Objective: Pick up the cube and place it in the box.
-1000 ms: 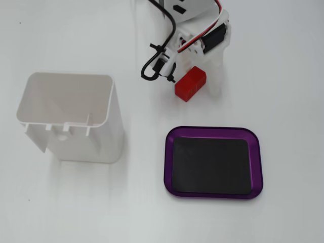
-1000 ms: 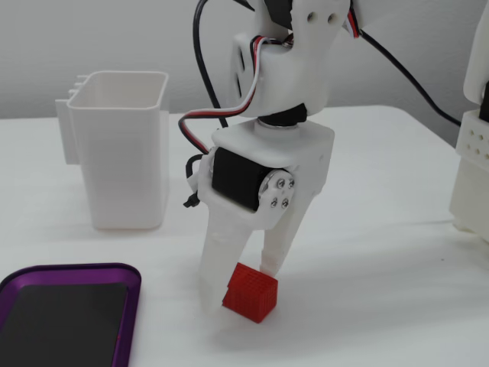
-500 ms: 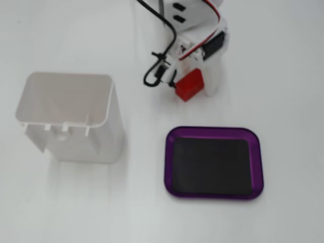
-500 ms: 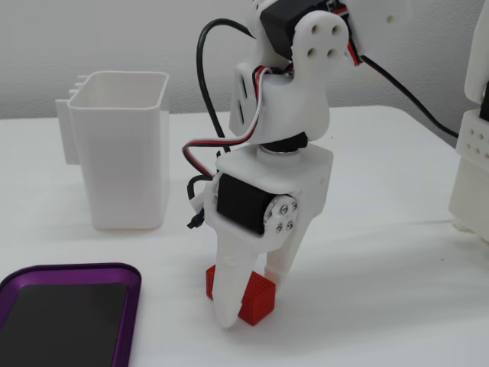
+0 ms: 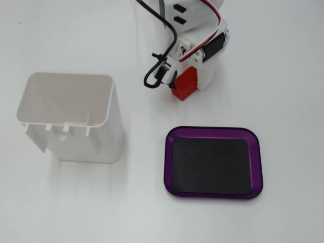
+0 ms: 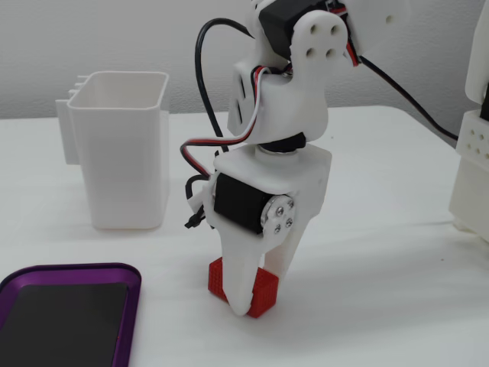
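Note:
The small red cube [image 5: 182,87] lies on the white table just below the arm; in the low fixed view the cube [image 6: 265,290] is pinched between the white fingers, and the front finger hides its middle. My gripper [image 5: 188,84] [image 6: 258,292] points straight down and is shut on the cube, whose bottom looks level with the tabletop. The purple box with a black floor [image 5: 212,130] lies nearer the camera than the cube in the top-down fixed view, and at the lower left corner [image 6: 76,270] of the low view. Nothing lies in it.
A tall white plastic container [image 5: 71,116] [image 6: 126,153] stands open-topped to the left of the arm. Another white structure [image 6: 474,153] rises at the right edge of the low view. Black and red cables [image 5: 157,66] hang beside the gripper.
The gripper came down over the cube and its fingers closed on it. The cube was pushed slightly left in the top-down view and turned.

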Controlling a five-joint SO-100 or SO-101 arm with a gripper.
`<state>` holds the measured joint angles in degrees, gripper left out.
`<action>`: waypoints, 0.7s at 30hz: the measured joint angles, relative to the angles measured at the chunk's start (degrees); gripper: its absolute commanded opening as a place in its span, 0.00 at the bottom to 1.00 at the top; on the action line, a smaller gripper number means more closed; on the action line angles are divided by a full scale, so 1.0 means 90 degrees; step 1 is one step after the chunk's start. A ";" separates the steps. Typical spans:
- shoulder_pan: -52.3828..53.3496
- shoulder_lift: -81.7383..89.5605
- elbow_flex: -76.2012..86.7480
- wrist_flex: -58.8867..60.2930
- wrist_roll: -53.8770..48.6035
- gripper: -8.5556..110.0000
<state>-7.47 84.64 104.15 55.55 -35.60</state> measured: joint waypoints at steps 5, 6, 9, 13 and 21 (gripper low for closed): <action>-0.0049 0.1240 0.0039 0.0283 0.0459 0.07; -0.0107 0.1650 0.0039 0.0312 0.0615 0.07; -0.0361 0.2842 0.0039 0.0283 0.1133 0.07; -0.0400 0.4160 0.0186 -0.0635 0.2012 0.07; -0.0020 0.3701 0.0791 -0.2910 0.3643 0.07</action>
<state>-7.65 117.95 111.27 29.36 -2.81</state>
